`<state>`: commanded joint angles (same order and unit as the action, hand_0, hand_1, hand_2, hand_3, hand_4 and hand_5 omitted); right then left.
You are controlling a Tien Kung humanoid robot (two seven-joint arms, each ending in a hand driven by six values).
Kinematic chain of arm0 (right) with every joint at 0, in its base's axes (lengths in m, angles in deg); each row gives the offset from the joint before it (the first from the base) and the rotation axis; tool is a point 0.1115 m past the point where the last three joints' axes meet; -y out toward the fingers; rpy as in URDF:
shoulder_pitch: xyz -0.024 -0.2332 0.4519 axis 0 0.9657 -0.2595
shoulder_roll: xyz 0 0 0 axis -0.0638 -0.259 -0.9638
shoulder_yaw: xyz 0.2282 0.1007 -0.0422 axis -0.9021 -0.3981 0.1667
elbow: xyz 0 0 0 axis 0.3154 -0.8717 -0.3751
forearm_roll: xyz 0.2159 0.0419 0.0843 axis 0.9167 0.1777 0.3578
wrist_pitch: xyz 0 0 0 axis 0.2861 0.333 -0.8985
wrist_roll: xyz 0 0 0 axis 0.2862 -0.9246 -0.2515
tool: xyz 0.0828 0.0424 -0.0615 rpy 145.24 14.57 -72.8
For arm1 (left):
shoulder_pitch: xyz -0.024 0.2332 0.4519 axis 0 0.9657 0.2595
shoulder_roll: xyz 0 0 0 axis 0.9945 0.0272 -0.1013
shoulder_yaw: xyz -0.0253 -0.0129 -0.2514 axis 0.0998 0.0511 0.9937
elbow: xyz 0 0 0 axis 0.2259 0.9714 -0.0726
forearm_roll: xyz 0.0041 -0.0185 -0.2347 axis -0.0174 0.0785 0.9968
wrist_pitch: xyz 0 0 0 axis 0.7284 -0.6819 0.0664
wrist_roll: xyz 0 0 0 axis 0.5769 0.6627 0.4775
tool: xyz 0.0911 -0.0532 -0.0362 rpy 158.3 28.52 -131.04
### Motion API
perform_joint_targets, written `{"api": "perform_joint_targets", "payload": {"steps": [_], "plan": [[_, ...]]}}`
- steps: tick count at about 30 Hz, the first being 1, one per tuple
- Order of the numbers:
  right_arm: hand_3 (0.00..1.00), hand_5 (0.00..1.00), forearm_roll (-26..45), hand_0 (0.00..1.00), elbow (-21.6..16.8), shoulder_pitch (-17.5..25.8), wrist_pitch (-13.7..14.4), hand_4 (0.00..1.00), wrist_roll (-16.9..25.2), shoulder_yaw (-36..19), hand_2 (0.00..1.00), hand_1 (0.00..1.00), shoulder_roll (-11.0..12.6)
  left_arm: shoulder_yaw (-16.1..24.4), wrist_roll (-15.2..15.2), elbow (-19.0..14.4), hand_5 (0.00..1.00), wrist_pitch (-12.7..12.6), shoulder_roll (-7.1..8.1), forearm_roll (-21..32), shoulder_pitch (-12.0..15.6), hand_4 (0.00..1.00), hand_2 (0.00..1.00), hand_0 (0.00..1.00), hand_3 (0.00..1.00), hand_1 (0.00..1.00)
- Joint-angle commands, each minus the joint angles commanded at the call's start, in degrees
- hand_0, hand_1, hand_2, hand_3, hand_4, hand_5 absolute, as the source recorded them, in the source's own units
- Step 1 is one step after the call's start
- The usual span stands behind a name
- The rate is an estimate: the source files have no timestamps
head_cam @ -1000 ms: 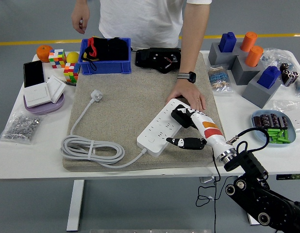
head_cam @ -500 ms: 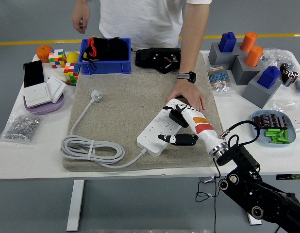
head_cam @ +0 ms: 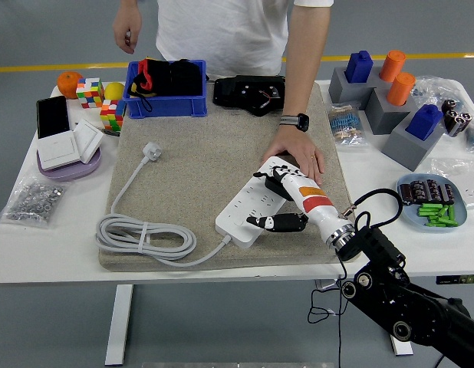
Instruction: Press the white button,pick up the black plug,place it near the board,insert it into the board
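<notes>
The cord lies coiled at eight o'clock on the mat, its white plug loose at ten o'clock. The board sits at centre; a black plug shows under the right hand. The right hand hovers over the board's near end, fingers half-curled, holding the black plug. By my reading, it is the plug's insertion, with nothing else left. A person's hand steadies the board's far end at two o'clock.

A blue bin is being kept at the far edge of the grey mat. Puzzle cubes and an orange are being displayed just left of it. Green pieces are being held in a blue plate.
</notes>
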<state>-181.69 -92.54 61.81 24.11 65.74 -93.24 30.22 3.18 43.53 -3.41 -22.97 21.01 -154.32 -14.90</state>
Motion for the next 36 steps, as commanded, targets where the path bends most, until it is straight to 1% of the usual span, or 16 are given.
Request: {"api": "perform_joint_targets", "payload": {"steps": [4, 8, 13, 15, 18, 20, 21, 22, 24, 26, 27, 32, 33, 36], "plan": [[0.781, 0.403, 0.1, 0.888, -1.4, 0.3, 0.0, 0.998, 0.1, -0.7, 0.809, 0.859, 0.5, 0.4, -0.1, 0.0, 0.198, -0.1, 0.04, -0.3, 0.1, 0.562, 0.658, 0.684, 0.685, 0.677], [0.781, 0.403, 0.1, 0.888, -4.6, 0.4, 0.0, 0.998, 0.1, -2.7, 0.809, 0.859, 1.1, 0.6, -0.1, 0.0, 0.198, 0.0, 0.02, -0.6, 0.2, 0.562, 0.658, 0.684, 0.685, 0.677], [0.782, 0.402, -0.5, 0.888, -9.9, 1.0, -0.1, 0.998, 0.1, -5.5, 0.808, 0.859, 2.0, 0.2, 0.0, 0.0, 0.198, -0.1, -0.13, 0.0, 0.1, 0.562, 0.658, 0.684, 0.685, 0.676], [0.779, 0.403, -0.8, 0.888, -12.4, 1.7, -0.3, 0.998, 0.1, -7.0, 0.804, 0.849, 2.5, -0.1, 0.0, 0.0, 0.198, -0.1, -0.16, 0.4, 0.0, 0.562, 0.658, 0.684, 0.685, 0.677], [0.779, 0.403, -1.1, 0.888, -14.6, 2.8, -0.5, 0.998, 0.0, -8.6, 0.804, 0.849, 3.1, 0.0, 0.1, 0.0, 0.198, -0.1, -0.19, 0.3, -0.1, 0.562, 0.658, 0.684, 0.685, 0.677], [0.779, 0.403, -1.6, 0.888, -16.6, 4.4, -0.8, 0.998, 0.2, -10.4, 0.804, 0.849, 3.9, 0.1, 0.1, 0.0, 0.198, -0.1, -0.17, 0.4, -0.1, 0.562, 0.658, 0.684, 0.685, 0.677], [0.770, 0.404, -1.6, 0.865, -17.4, 5.4, -0.8, 0.998, 0.4, -11.4, 0.786, 0.815, 4.4, 0.2, 0.1, 0.0, 0.198, -0.2, -0.14, 0.4, -0.1, 0.562, 0.658, 0.684, 0.685, 0.677], [0.770, 0.404, -1.7, 0.865, -18.1, 6.7, -0.8, 0.998, 0.7, -12.7, 0.786, 0.815, 4.9, 0.3, 0.1, 0.0, 0.198, -0.2, -0.10, 0.4, -0.1, 0.562, 0.658, 0.684, 0.685, 0.677], [0.770, 0.404, -1.6, 0.865, -18.7, 8.3, -1.1, 0.998, 0.9, -14.7, 0.786, 0.815, 5.5, 0.5, 0.1, 0.0, 0.198, -0.3, -0.05, 0.2, -0.1, 0.562, 0.658, 0.684, 0.685, 0.677], [0.770, 0.404, -1.1, 0.865, -19.0, 11.2, -1.9, 0.998, 0.8, -18.1, 0.786, 0.815, 6.2, 1.1, 0.0, 0.0, 0.198, -0.3, 0.01, -0.2, 0.0, 0.562, 0.658, 0.684, 0.685, 0.677], [0.748, 0.335, -0.8, 0.803, -19.0, 12.3, -2.4, 0.998, 0.6, -19.6, 0.744, 0.772, 6.3, 1.2, 0.1, 0.0, 0.199, -0.4, 0.04, -0.3, 0.0, 0.563, 0.657, 0.685, 0.685, 0.676], [0.748, 0.335, 0.9, 0.803, -18.8, 18.4, -4.3, 0.998, -0.9, -26.3, 0.744, 0.772, 6.6, 1.2, 0.2, 0.0, 0.199, -0.5, 0.04, -0.2, -0.2, 0.563, 0.657, 0.685, 0.685, 0.676], [0.732, 0.250, 1.1, 0.791, -18.7, 19.6, -5.0, 0.904, -1.3, -27.5, 0.702, 0.738, 6.5, 1.1, 0.3, 0.0, 0.198, -0.6, 0.02, 0.0, -0.3, 0.562, 0.658, 0.685, 0.685, 0.676], [0.732, 0.250, 0.1, 0.791, -18.7, 23.6, -6.6, 0.904, -2.8, -31.4, 0.702, 0.738, 5.6, 0.9, 0.4, 0.0, 0.198, -0.7, -0.13, 0.3, -0.4, 0.562, 0.658, 0.685, 0.685, 0.676]]}}
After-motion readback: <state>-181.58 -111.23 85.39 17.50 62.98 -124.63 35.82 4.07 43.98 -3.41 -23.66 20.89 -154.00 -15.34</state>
